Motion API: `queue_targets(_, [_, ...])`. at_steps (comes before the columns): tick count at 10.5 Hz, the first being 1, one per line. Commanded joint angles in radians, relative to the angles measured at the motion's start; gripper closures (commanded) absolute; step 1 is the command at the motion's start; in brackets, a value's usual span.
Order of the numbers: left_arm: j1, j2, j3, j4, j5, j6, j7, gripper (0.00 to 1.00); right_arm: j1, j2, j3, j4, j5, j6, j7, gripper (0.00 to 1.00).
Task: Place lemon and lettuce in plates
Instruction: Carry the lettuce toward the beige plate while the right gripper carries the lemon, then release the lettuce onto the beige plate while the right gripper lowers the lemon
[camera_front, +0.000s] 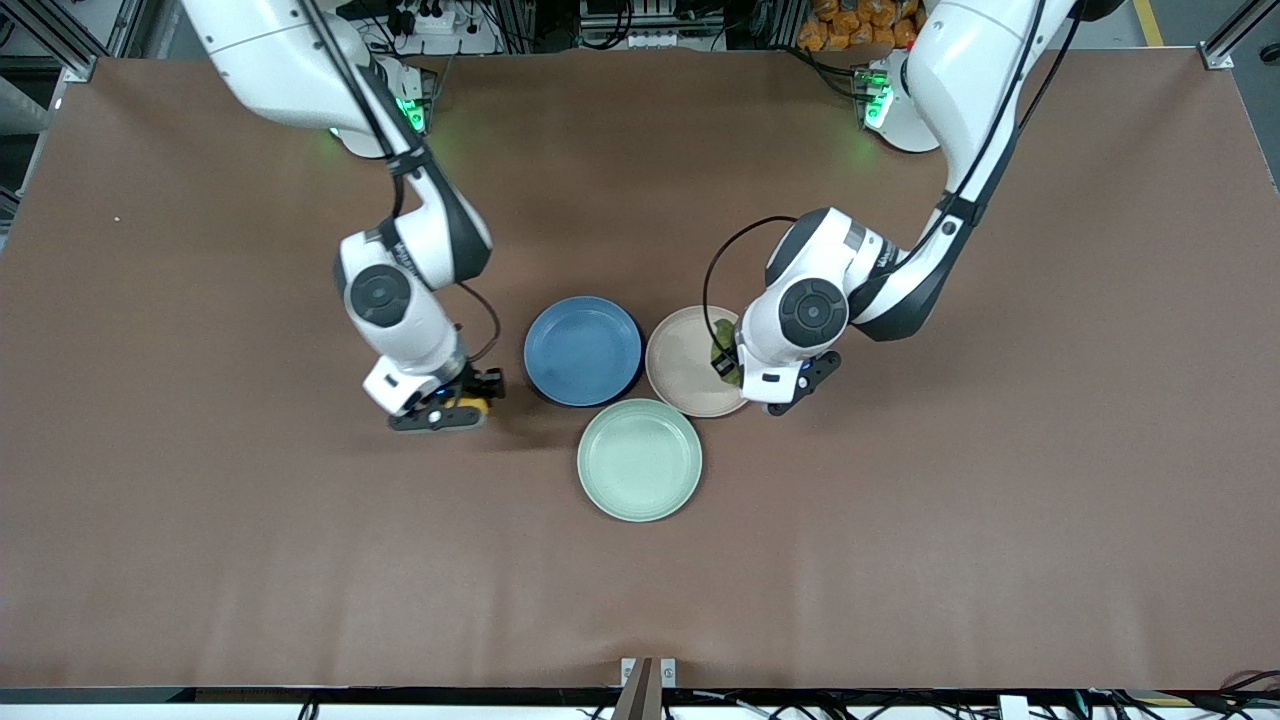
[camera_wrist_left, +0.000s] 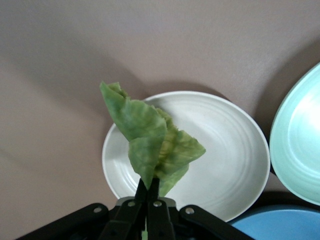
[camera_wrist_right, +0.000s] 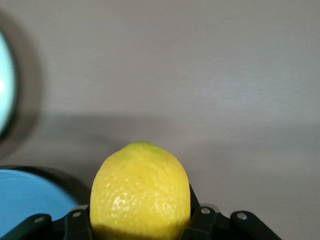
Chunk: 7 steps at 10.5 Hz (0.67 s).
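Note:
My right gripper (camera_front: 455, 405) is shut on the yellow, dimpled lemon (camera_wrist_right: 140, 195), which fills the space between its fingers. It hangs over bare table beside the blue plate (camera_front: 583, 350), toward the right arm's end. My left gripper (camera_wrist_left: 148, 187) is shut on the wrinkly green lettuce (camera_wrist_left: 155, 145), pinching it by its lower edge. The leaf hangs over the beige-pink plate (camera_wrist_left: 225, 160) near that plate's rim. In the front view the lettuce (camera_front: 722, 350) shows as a dark green scrap at the left hand, over the beige-pink plate (camera_front: 680, 365). Both plates have nothing lying in them.
A pale mint-green plate (camera_front: 640, 460) lies nearer the front camera, touching close to both other plates. The three plates cluster mid-table on the brown mat (camera_front: 900, 520). The blue plate's edge (camera_wrist_right: 30, 200) shows in the right wrist view beside the lemon.

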Motion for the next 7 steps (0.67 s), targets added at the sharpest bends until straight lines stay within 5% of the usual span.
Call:
queue_targets(1, [-0.025,0.037,0.007,0.027,-0.059,0.038,-0.03,1.0,0.063,-0.002,-0.004,0.019,0.001,-0.017,0.094,0.82])
queue_targets(3, [-0.031,0.057,0.009,0.027,-0.057,0.058,-0.03,1.0,0.121,0.009,-0.004,0.019,0.001,-0.017,0.189,0.78])
queue_targets(4, [-0.03,0.061,0.009,0.027,-0.05,0.058,-0.027,0.75,0.152,0.022,-0.004,0.019,0.001,-0.014,0.228,0.78])
queue_targets(5, [-0.03,0.061,0.009,0.027,-0.046,0.058,-0.02,0.01,0.175,0.03,-0.004,0.019,0.001,-0.014,0.259,0.78])
queue_targets(7, [-0.024,0.037,0.012,0.034,-0.043,0.055,-0.019,0.0,0.216,0.062,-0.004,0.019,-0.001,-0.005,0.317,0.78])
